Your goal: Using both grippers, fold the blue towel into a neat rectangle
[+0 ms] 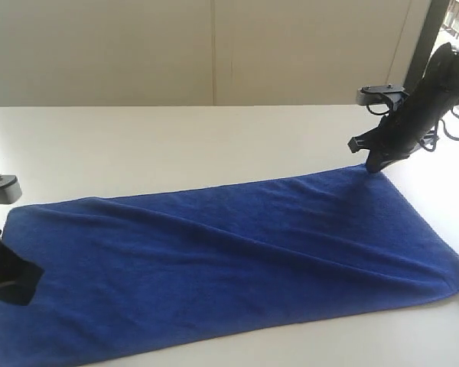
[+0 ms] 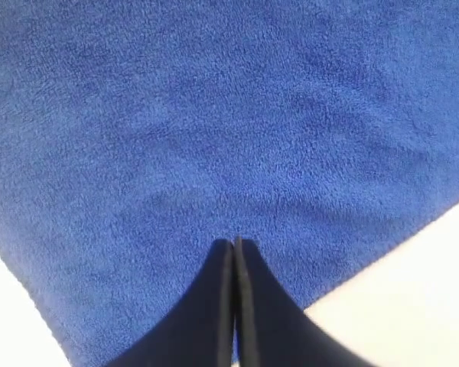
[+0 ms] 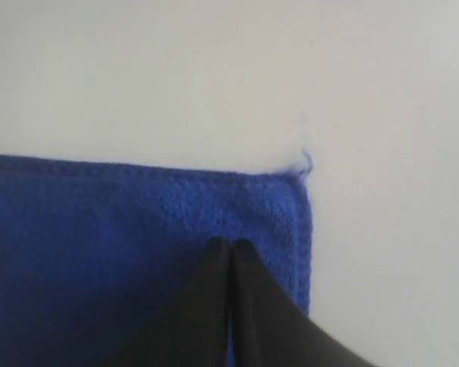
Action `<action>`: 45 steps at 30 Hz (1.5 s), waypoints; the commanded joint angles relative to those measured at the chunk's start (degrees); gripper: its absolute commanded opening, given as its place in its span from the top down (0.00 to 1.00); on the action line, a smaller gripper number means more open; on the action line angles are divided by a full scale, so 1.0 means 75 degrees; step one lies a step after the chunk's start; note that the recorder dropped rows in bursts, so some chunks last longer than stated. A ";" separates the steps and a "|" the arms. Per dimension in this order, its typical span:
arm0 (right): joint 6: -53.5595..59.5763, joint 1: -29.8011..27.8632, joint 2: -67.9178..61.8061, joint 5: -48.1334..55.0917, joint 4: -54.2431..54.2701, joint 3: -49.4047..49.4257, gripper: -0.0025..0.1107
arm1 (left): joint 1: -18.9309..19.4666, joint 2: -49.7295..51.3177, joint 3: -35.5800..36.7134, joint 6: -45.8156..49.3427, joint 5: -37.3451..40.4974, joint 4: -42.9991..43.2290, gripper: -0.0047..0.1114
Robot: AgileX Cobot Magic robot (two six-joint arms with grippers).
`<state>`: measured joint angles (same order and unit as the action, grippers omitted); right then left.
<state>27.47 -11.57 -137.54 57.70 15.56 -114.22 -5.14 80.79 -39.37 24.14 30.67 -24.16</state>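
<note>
1. Work surface: a white table [image 1: 176, 138] carries the blue towel [image 1: 237, 260]. The towel lies spread out, one long strip running from the near left to the far right. A shallow diagonal ridge crosses its middle; the rest lies flat.

2. Left gripper [image 2: 235, 245]: positioned over the left end of the towel, close to the near edge of the scene. Its two black fingers are nearly closed, with only a slight gap between them. In the left wrist view, bare table shows on both sides of the fingers.

3. Right gripper [image 1: 373, 166]: angled down at the far right corner of the towel. The fingers are closed flat against each other, holding nothing. The tips appear to rest on the cloth just inside the hemmed corner, though contact cannot be confirmed. A loose thread [image 3: 306, 160] sticks out from that corner onto the table.
</note>
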 commanded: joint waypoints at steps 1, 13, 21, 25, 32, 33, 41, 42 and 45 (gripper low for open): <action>0.0091 -0.0059 -0.0220 -0.0299 0.0061 -0.0257 0.98 | -0.0037 -0.0156 0.0433 -0.0282 -0.0114 -0.0001 0.96; 0.0091 -0.0059 -0.0388 -0.0793 0.0046 -0.0263 0.98 | -0.0037 -0.0156 0.1067 -0.0705 -0.0095 0.0346 0.96; 0.0091 -0.0059 -0.0619 -0.0747 0.0046 -0.0263 0.98 | -0.0037 -0.0156 0.1104 -0.2553 0.0122 0.2517 0.96; 0.0091 -0.0059 -0.0615 -0.0763 0.0046 -0.0263 0.98 | -0.0037 -0.0156 0.1301 -0.2641 -0.0410 0.2609 0.96; 0.0091 -0.0059 -0.0615 -0.0762 0.0032 -0.0263 0.98 | -0.0037 -0.0113 0.1420 -0.2641 -0.1009 0.2460 0.96; 0.0091 -0.0059 -0.0615 -0.0762 0.0032 -0.0263 0.98 | -0.0037 -0.0054 0.1422 -0.2641 -0.1067 0.2424 0.96; 0.0091 -0.0059 -0.0615 -0.0719 0.0031 -0.0263 0.98 | -0.0037 0.0649 0.1405 -0.2352 -0.1882 0.1858 0.96; 0.0091 -0.0059 -0.0615 -0.0719 0.0031 -0.0263 0.98 | -0.0037 0.0649 0.1405 -0.2352 -0.1977 0.1858 0.96; 0.0091 -0.0059 -0.0615 -0.0719 -0.0002 -0.0263 0.98 | -0.0037 0.0660 0.1405 -0.2215 -0.1856 0.1858 0.96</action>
<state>27.51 -11.66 -140.95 51.80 16.58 -116.38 -5.17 84.22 -29.24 6.40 19.13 -8.76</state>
